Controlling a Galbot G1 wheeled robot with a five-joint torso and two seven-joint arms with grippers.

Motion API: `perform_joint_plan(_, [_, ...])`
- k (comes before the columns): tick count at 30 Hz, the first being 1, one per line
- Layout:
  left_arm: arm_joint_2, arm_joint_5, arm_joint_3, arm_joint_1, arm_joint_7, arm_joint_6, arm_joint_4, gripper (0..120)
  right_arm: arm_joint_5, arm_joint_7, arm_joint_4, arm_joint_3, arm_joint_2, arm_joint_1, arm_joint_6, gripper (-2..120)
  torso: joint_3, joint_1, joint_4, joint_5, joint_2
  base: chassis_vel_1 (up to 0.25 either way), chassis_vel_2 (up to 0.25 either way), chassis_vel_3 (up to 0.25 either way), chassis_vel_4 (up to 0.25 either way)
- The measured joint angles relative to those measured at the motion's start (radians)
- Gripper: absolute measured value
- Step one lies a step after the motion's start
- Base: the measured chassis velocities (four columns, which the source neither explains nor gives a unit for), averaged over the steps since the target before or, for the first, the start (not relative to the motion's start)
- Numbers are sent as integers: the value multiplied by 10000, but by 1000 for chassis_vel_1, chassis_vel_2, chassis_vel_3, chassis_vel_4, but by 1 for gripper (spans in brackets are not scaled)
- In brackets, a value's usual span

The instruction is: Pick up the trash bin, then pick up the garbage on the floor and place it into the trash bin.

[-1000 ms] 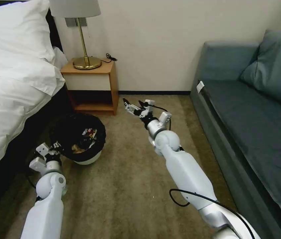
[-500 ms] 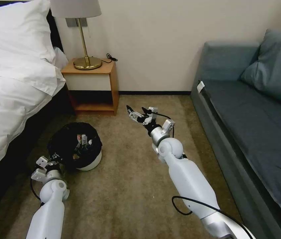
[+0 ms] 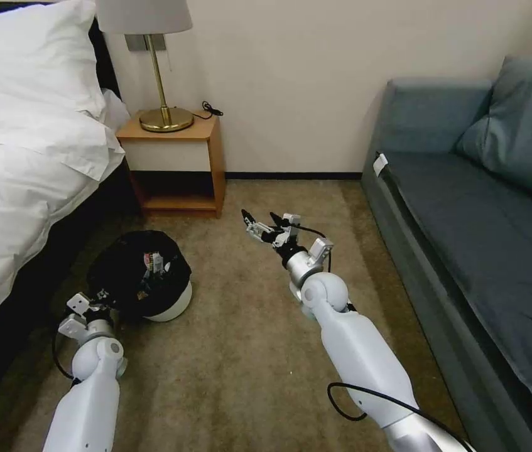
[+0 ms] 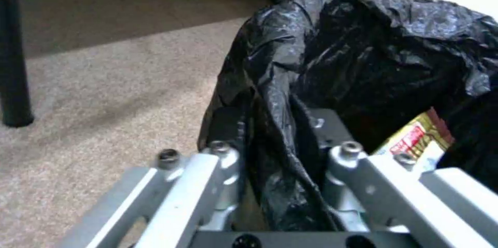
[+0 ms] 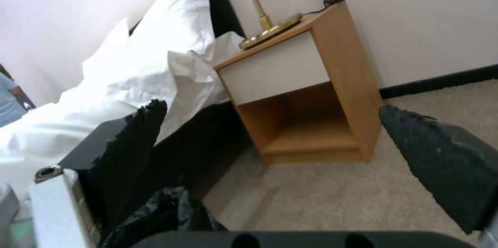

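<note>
From the head view, the small round white trash bin (image 3: pixel 152 295) with its crinkly black liner sits tilted on the tan carpet (image 3: pixel 240 364) by the white-sheeted bed (image 3: pixel 21 188), wrappers (image 3: pixel 152 262) showing inside. The left gripper (image 3: pixel 103 295) meets its near rim; the right gripper (image 3: pixel 259 221) hangs spread over bare carpet.

The left wrist view has both metal fingers (image 4: pixel 218 162) opening around a fold of black liner (image 4: pixel 363 45), a red-and-gold wrapper (image 4: pixel 415 139) just inside.

The right wrist view shows dark pads (image 5: pixel 441 162) wide apart, facing the wooden nightstand (image 5: pixel 306 92).
</note>
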Motion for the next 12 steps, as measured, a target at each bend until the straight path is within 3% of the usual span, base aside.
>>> perform_joint_plan(2, [1, 9, 4, -3, -9, 7, -11, 34, 0, -7, -1, -3, 2, -1, 2, 100, 0, 0, -2, -1, 0, 0, 0, 0, 0])
perform_joint_plan(6, [68, 133, 2, -23, -112, 95, -151, 52, -11, -69, -70, -33, 38, 13, 22, 100, 2, 0, 1, -4, -1, 0, 0, 0, 0])
perform_joint_plan(10, [145, 193, -39, 33, -145, 96, -281, 63, -11, -102, -116, -33, 35, 65, 36, 100, 0, 0, 2, 2, -1, 0, 0, 0, 0])
perform_joint_plan(11, [193, 229, -51, 108, -153, 96, -364, 71, -8, -126, -148, -33, 32, 86, 42, 100, 1, 1, 2, 0, -1, 0, 0, 0, 0])
perform_joint_plan(12, [193, 229, -51, 108, -153, 96, -364, 71, -8, -126, -148, -33, 32, 86, 42, 100, 1, 1, 2, 0, -1, 0, 0, 0, 0])
